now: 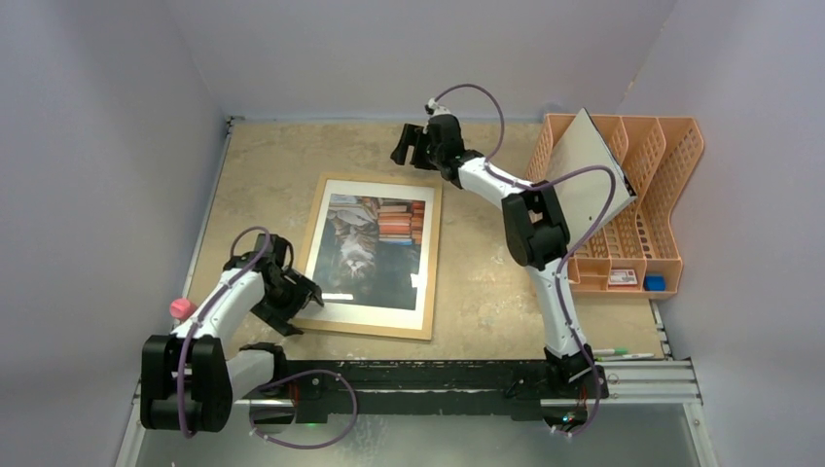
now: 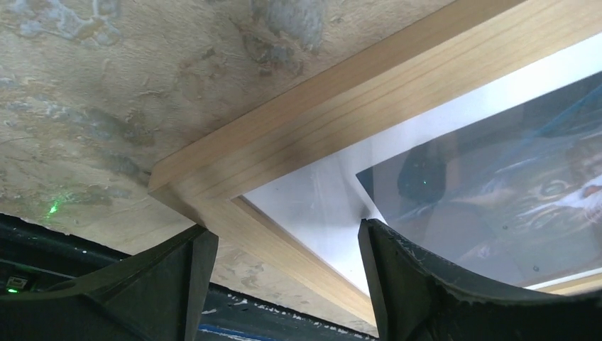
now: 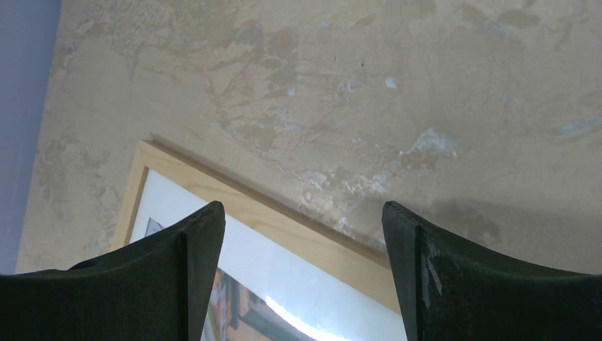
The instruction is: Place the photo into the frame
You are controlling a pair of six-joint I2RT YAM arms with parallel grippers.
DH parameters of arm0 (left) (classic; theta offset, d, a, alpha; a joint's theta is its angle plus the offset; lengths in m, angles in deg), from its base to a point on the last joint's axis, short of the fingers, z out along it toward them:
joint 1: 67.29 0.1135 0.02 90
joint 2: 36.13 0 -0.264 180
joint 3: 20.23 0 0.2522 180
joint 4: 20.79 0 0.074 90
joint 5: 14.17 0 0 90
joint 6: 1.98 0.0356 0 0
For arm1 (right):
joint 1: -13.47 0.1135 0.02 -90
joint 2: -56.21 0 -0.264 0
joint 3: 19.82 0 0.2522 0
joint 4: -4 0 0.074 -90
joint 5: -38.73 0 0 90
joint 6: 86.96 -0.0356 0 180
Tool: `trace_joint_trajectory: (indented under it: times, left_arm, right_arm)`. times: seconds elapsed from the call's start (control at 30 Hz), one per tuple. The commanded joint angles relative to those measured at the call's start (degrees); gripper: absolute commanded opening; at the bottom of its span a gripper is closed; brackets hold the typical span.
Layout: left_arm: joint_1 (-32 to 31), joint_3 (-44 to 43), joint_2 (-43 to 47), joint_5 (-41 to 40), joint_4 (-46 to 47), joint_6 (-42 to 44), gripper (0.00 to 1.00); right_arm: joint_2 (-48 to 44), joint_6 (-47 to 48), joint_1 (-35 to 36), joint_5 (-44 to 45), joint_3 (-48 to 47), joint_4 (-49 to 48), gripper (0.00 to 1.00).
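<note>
Both are hovering wide and empty: left gripper (image 1: pixel 311 292) at the frame's (image 1: pixel 375 329) near-left corner, right gripper (image 1: pixel 405 146) past its far edge. The photo (image 1: pixel 375 248) is lying inside, so I'm judging no grip needed.

Top external first: it sits high above and behind the arm bases, tilted down and facing the far wall. It's wide enough for the whole table (image 1: pixel 477 282), with the frame (image 1: pixel 375 326) left of centre and the orange rack (image 1: pixel 671 185) far right. Left wrist now: it rides the left gripper (image 1: pixel 309 295), very close and low over the frame's near-left corner, facing far-right across the photo (image 2: pixel 497 163). Right wrist: it's on the right gripper (image 1: pixel 401 148), higher up, looking down and leftward at bare tabletop and the frame's far edge. All three catch the frame, and the wrist views take opposite ends of it.
</note>
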Motion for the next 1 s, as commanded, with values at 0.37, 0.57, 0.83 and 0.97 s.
trace_joint_trajectory:
  times: [0.37,0.57,0.83,0.97]
  left_arm:
    - [0.0,-2.7,-7.2,-0.5,12.3,4.0,0.77]
    - [2.1,-8.4,-11.1,-0.3,15.7,9.0,0.77]
    - [8.0,-19.3,-22.3,11.3,24.6,18.3,0.76]
    - [8.1,-23.4,-29.4,18.8,29.9,21.2,0.75]
  right_arm:
    - [3.3,10.6,0.1,-5.3,-4.2,13.5,0.84]
    - [-0.5,12.8,0.1,-6.7,1.5,19.5,0.83]
    - [-10.6,12.3,0.0,-4.5,16.4,21.0,0.82]
    - [-15.1,10.5,0.1,-4.9,24.8,18.8,0.8]
